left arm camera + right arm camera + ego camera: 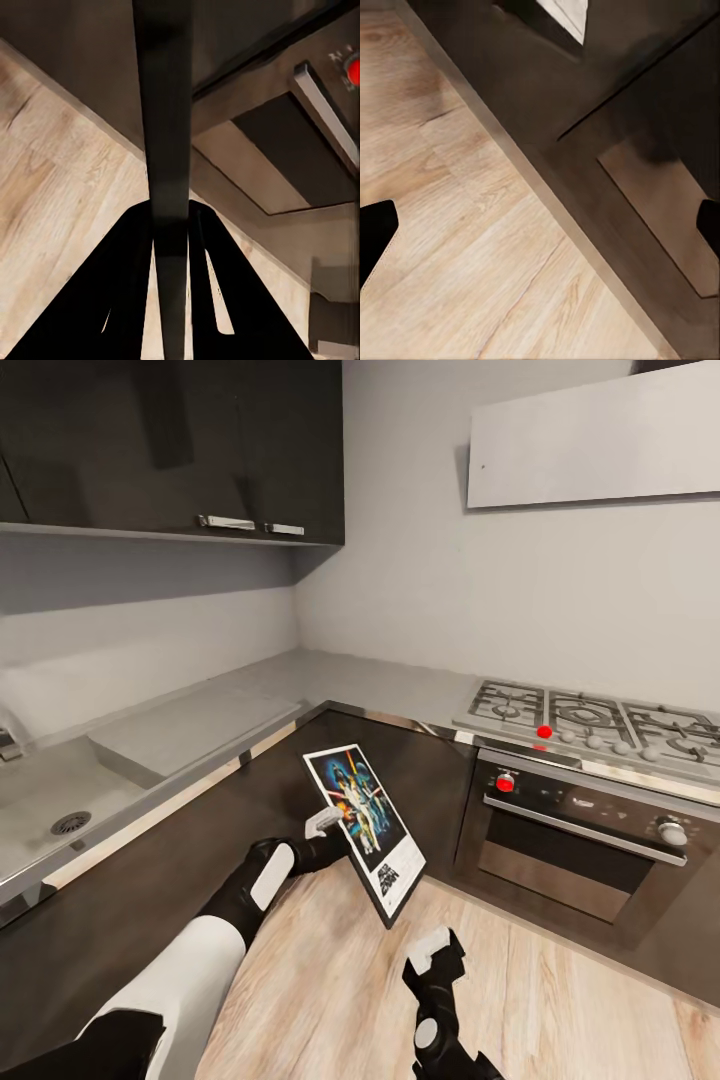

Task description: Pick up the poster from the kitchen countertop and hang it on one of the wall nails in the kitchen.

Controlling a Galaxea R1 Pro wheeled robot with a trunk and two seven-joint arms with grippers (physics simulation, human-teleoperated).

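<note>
The poster (362, 815), black-framed with dark blue artwork, hangs tilted in the air in front of the corner cabinets, below the light-grey kitchen countertop (330, 685). My left gripper (330, 825) is shut on its left edge. In the left wrist view the poster (165, 112) shows edge-on as a dark strip clamped in the left gripper (171, 214). My right gripper (432, 950) hangs lower and nearer, over the wood floor, apart from the poster. In the right wrist view the right gripper (542, 229) stands open and holds nothing. The wall nails are out of view.
A sink (60, 810) is set in the counter at left. A gas hob (590, 725) sits over an oven (590, 840) at right. Dark upper cabinets (200, 450) hang at top left, and a pale panel (600, 440) is mounted above the hob. Wood floor (330, 980) lies below.
</note>
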